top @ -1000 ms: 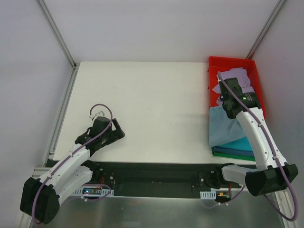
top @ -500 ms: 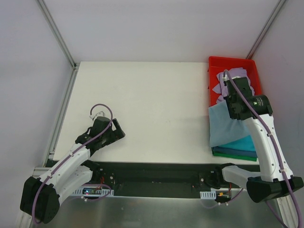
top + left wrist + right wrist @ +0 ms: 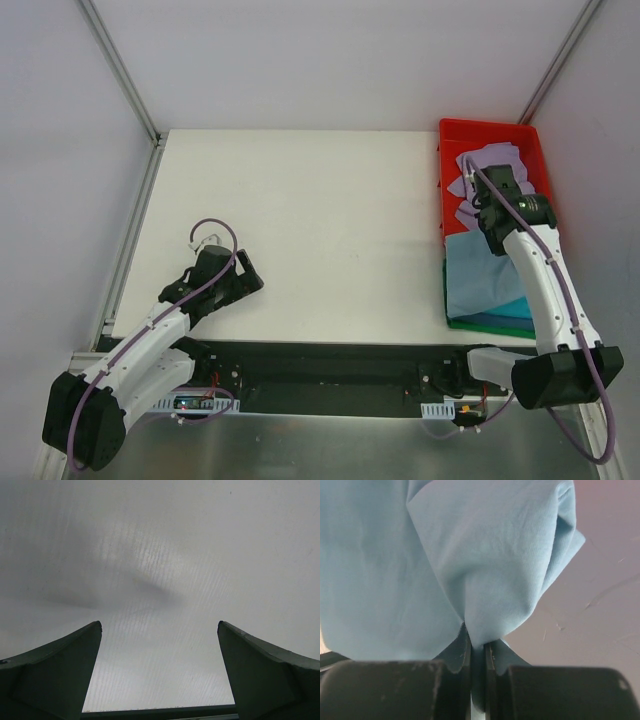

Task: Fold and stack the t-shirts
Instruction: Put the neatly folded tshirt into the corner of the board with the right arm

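Note:
My right gripper [image 3: 497, 200] is shut on a bunched fold of the light blue t-shirt [image 3: 482, 278], which hangs from it and drapes over the stack at the table's near right. In the right wrist view the light blue cloth [image 3: 470, 565] fills most of the frame, pinched between the closed fingers of the right gripper [image 3: 477, 639]. Teal [image 3: 516, 307] shirt edges and the rim of a green bin show under it. A lavender t-shirt [image 3: 488, 158] lies crumpled in the red bin [image 3: 490, 126]. My left gripper [image 3: 247, 280] is open and empty, low over the table; the left wrist view shows it [image 3: 159, 626] over bare white surface.
The red bin stands at the far right corner, against the right wall. A pinkish-red surface [image 3: 605, 610] shows behind the cloth in the right wrist view. The white table [image 3: 320, 220] ends in a black strip at the near edge. Metal frame posts stand at the back corners.
My right gripper has shifted slightly over the bin with the light blue shirt, and the shirt now hangs lower, covering more of the teal shirt. The left arm has not moved.

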Robot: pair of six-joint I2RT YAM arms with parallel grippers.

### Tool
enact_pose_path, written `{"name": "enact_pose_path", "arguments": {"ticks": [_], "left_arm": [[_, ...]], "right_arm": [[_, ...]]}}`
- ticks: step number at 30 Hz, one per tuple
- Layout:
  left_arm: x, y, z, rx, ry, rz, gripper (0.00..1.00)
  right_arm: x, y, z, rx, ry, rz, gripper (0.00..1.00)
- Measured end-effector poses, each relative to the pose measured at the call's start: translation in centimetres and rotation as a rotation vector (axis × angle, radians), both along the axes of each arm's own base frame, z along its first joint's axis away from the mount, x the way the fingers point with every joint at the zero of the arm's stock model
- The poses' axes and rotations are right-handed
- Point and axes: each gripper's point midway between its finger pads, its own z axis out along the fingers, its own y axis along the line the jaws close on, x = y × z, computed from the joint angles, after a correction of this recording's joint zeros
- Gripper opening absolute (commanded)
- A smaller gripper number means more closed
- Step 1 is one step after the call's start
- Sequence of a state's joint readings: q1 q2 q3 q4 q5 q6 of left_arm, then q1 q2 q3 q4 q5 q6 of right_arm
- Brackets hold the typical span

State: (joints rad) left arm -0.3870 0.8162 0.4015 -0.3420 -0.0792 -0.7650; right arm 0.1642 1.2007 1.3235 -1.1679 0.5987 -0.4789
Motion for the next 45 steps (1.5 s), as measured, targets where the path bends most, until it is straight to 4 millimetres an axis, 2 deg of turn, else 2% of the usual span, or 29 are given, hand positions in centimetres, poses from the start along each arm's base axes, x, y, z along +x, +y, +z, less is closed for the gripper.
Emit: {"name": "enact_pose_path", "arguments": {"ticks": [5, 12, 17, 19, 20, 21, 22, 23, 24, 26, 34, 37, 41, 43, 45], "left_arm": [[0.0, 0.0, 0.0, -0.001, -0.002, -0.001, 0.99], [0.1, 0.0, 0.5, -0.005, -0.023, -0.006, 0.99], [0.1, 0.0, 0.6, -0.007, -0.030, -0.006, 0.99], [0.1, 0.0, 0.6, -0.006, -0.028, -0.006, 0.99], [0.1, 0.0, 0.6, -0.006, -0.028, -0.006, 0.99], [0.1, 0.0, 0.6, -0.006, -0.028, -0.006, 0.99], [0.1, 0.0, 0.6, -0.006, -0.027, -0.006, 0.99], [0.1, 0.0, 0.6, -0.005, -0.026, -0.006, 0.99], [0.1, 0.0, 0.6, -0.005, -0.026, -0.006, 0.99], [0.1, 0.0, 0.6, -0.005, -0.026, -0.006, 0.99], [0.1, 0.0, 0.6, -0.005, -0.026, -0.006, 0.99], [0.1, 0.0, 0.6, -0.004, -0.026, -0.006, 0.99], [0.1, 0.0, 0.6, -0.005, -0.029, -0.006, 0.99], [0.1, 0.0, 0.9, -0.010, -0.041, -0.007, 0.99], [0.4, -0.1, 1.6, -0.020, -0.070, -0.008, 0.99]], "right_arm": [[0.6, -1.6, -1.2, -0.018, 0.011, -0.062, 0.00], [0.6, -3.1, -4.7, -0.006, 0.038, -0.124, 0.00], [0.5, -3.8, -6.3, -0.017, 0.036, -0.162, 0.02], [0.4, -4.3, -6.4, -0.028, 0.032, -0.190, 0.09], [0.5, -4.6, -6.3, -0.034, 0.026, -0.207, 0.15], [0.5, -4.9, -6.3, -0.042, 0.021, -0.224, 0.27], [0.5, -5.1, -6.3, -0.045, 0.014, -0.238, 0.44], [0.5, -5.2, -6.3, -0.046, 0.007, -0.250, 0.52], [0.6, -5.5, -6.2, -0.055, 0.001, -0.261, 0.71], [0.5, -5.8, -6.1, -0.062, -0.019, -0.293, 0.96], [0.5, -6.6, -5.2, -0.073, -0.135, -0.413, 0.96], [0.9, -5.5, -4.4, 0.032, -0.267, -0.444, 0.96], [2.0, -2.4, -2.1, 0.272, -0.490, -0.382, 0.96], [2.6, 0.3, -1.3, 0.442, -0.594, -0.290, 0.96], [2.9, 4.0, -1.2, 0.637, -0.657, -0.166, 0.96]]}}
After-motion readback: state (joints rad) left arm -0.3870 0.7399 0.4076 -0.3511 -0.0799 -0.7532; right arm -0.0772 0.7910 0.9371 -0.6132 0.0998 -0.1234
